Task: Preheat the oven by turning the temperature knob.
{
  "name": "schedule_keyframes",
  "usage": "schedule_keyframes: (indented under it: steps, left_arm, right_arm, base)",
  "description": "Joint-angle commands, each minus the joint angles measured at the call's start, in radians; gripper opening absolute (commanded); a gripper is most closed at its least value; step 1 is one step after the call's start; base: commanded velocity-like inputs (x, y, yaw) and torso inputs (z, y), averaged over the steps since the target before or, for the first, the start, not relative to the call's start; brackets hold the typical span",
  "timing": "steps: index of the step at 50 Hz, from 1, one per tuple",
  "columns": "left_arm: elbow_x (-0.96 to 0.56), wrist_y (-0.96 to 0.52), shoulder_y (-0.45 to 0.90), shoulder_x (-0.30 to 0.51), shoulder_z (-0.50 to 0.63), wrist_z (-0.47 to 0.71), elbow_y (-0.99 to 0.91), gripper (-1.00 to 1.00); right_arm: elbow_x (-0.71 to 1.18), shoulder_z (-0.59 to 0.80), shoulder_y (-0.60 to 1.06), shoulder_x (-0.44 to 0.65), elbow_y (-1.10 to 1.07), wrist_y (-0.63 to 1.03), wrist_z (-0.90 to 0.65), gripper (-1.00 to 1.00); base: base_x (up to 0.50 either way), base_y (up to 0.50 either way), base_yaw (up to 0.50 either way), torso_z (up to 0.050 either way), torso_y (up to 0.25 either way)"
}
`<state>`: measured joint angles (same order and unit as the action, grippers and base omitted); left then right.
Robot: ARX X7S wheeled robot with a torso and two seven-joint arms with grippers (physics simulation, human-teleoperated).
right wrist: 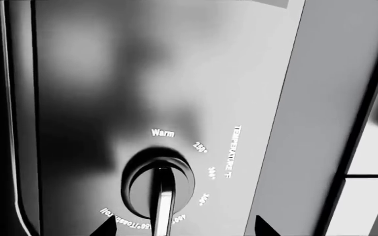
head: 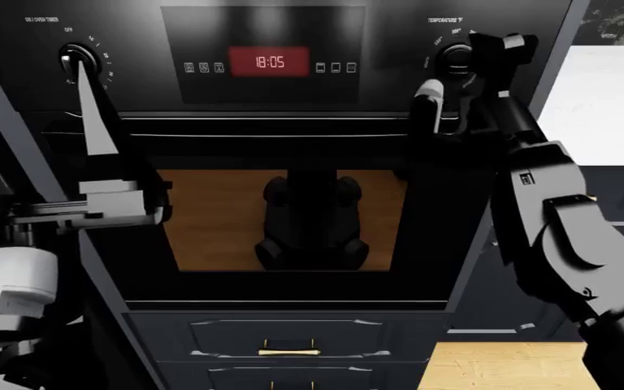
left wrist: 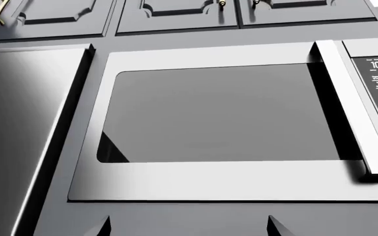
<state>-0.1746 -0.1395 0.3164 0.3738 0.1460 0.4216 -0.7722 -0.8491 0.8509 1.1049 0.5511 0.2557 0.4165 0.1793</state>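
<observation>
Right gripper (head: 450, 85) hovers by the temperature knob (head: 455, 58) at the oven (head: 290, 195) panel's upper right, fingers spread wide, not gripping; risk: closing off-centre and slipping; left gripper (head: 95, 89) finger spacing unclear.

Wooden floor (head: 507, 366) shows at the near right, pale planks beside the dark cabinet base — nothing lies on the visible patch. Farther right, a white countertop (head: 610, 89) stands bare under a dark speckled backsplash (head: 621, 20).
</observation>
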Motion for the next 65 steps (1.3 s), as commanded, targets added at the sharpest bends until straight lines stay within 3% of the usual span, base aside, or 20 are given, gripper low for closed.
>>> schedule_keyframes:
  steps: [1, 65]
  left_arm:
    - [-0.001, 0.005, 0.003, 0.001, 0.003, 0.002, 0.009, 1.00]
    - [-0.006, 0.007, 0.002, 0.019, 0.016, 0.019, 0.005, 1.00]
  right_arm:
    - [0.008, 0.001, 0.013, -0.017, 0.052, -0.011, -0.019, 1.00]
    - [0.031, -0.010, 0.051, -0.032, 0.142, -0.034, -0.053, 1.00]
  base:
    - [0.00, 0.00, 0.00, 0.000, 0.000]
    - [0.00, 0.00, 0.00, 0.000, 0.000]
